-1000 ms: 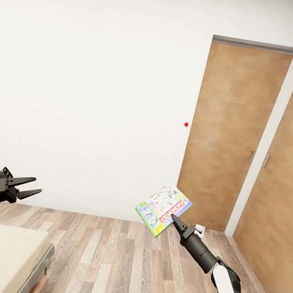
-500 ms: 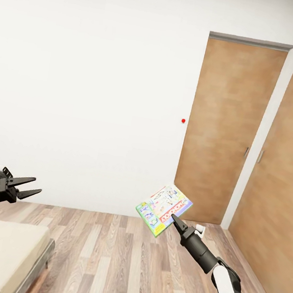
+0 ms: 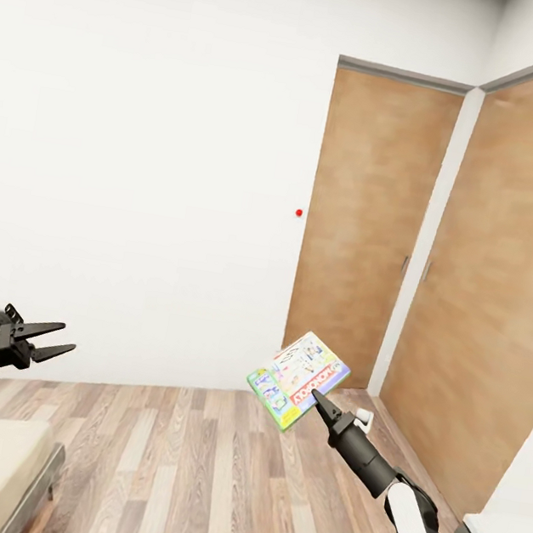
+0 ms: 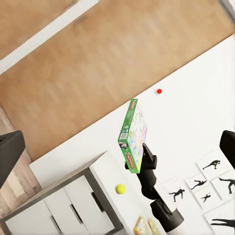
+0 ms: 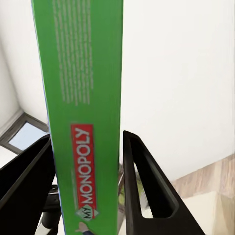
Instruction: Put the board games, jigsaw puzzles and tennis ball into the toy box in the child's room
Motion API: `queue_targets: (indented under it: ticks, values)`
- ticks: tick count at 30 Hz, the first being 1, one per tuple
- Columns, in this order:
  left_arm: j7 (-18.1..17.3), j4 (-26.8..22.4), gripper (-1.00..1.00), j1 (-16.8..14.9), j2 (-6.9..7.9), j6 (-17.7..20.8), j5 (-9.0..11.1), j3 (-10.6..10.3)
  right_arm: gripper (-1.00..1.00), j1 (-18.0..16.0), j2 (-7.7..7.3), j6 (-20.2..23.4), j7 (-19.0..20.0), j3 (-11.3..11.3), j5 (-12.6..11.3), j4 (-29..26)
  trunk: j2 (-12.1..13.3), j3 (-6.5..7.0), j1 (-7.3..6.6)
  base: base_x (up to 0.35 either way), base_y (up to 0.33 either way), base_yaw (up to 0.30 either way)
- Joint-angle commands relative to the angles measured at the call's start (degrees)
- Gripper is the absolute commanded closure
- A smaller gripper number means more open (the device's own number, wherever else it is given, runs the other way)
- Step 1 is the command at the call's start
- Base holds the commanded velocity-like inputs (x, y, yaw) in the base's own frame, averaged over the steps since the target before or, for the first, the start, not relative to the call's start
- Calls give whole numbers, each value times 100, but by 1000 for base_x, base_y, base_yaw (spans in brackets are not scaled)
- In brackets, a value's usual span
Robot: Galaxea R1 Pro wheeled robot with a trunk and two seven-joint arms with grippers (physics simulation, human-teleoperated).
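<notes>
From the head we look forward and down over both arms toward a room corner. Our left wrist camera looks from afar across at the right end effector (image 4: 138, 169). Our right wrist camera sits very close behind it. All three views share its board game (image 3: 297, 381).

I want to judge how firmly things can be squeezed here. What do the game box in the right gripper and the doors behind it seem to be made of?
The board game, clamped in the right gripper, looks like printed cardboard: flat green edge, matte colour print, crisp corners. The doors look like wood or wood-grain laminate: brown, faintly mottled, low sheen. As these are renders, both are guesses.
</notes>
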Motion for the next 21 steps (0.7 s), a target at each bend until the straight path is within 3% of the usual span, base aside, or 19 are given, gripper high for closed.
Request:
queue_targets:
  ticks: [1, 21]
  values:
    - [-20, -2, -100, 2, 3, 62, 1, -3, 100, -4, 2, 40, 3, -2, -33, 5, -4, -1, 1, -102, 10, -280]
    - [-20, -2, -100, 2, 3, 47, 1, -1, 100, -4, 3, 40, 5, -2, -17, 153, -4, 46, 1, -10, 1, -280]
